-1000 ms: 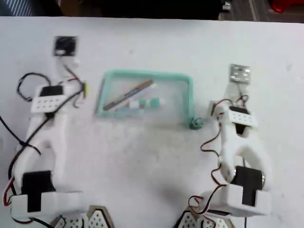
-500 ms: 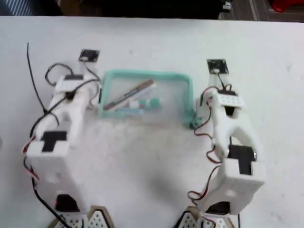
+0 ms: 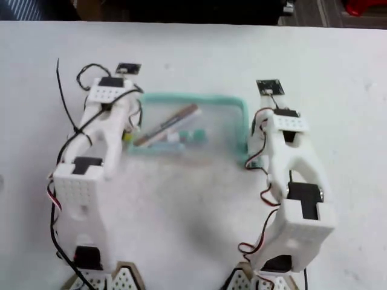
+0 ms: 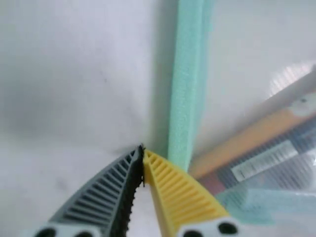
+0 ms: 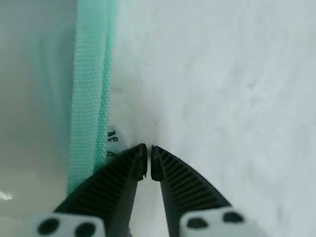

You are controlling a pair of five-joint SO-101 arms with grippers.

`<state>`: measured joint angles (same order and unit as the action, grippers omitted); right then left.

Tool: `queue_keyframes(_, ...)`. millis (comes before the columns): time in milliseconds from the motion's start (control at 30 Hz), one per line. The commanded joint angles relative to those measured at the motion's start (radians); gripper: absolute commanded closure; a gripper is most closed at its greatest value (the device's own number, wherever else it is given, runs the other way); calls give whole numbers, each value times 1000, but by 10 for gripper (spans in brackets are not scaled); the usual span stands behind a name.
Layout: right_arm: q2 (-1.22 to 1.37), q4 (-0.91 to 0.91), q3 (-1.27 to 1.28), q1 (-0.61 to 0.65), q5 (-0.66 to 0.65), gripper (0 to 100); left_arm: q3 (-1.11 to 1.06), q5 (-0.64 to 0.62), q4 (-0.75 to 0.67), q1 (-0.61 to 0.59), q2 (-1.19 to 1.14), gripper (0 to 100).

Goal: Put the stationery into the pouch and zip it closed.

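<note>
A clear pouch (image 3: 221,130) with a teal border lies flat at mid-table. Inside it lie a brown-and-white pen (image 3: 166,125) and small white and teal pieces (image 3: 187,136). My left gripper (image 4: 142,152), one grey and one yellow finger, is shut with its tips on the table right beside the pouch's teal edge (image 4: 185,98); the pen (image 4: 256,128) shows through the plastic. My right gripper (image 5: 146,154), with black fingers, is shut down to a hairline gap just outside the pouch's other teal edge (image 5: 91,89). Nothing shows between either pair of fingers.
The white table (image 3: 193,205) lies bare in front of the pouch between the two arm bases. Loose red and black cables (image 3: 257,169) hang off the right arm near the pouch corner. The table's far edge (image 3: 193,22) runs behind the pouch.
Both arms swung inward to the pouch: the left arm went right to its left edge, the right arm went left to its right edge and now covers the zipper pull.
</note>
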<state>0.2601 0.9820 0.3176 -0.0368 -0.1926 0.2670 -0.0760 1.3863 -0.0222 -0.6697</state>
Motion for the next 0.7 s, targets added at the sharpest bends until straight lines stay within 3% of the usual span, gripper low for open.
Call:
queue_keyframes(0, -39, 50, -28, 30, -12, 982, 11, -15, 68, 61, 1, 976)
queue_keyframes(400, -39, 139, -26, 39, -12, 982, -3, -12, 169, 5, 27, 976)
queue_keyframes(667, -163, 197, -34, 102, -8, 982, -233, -14, 83, 51, 375, 976)
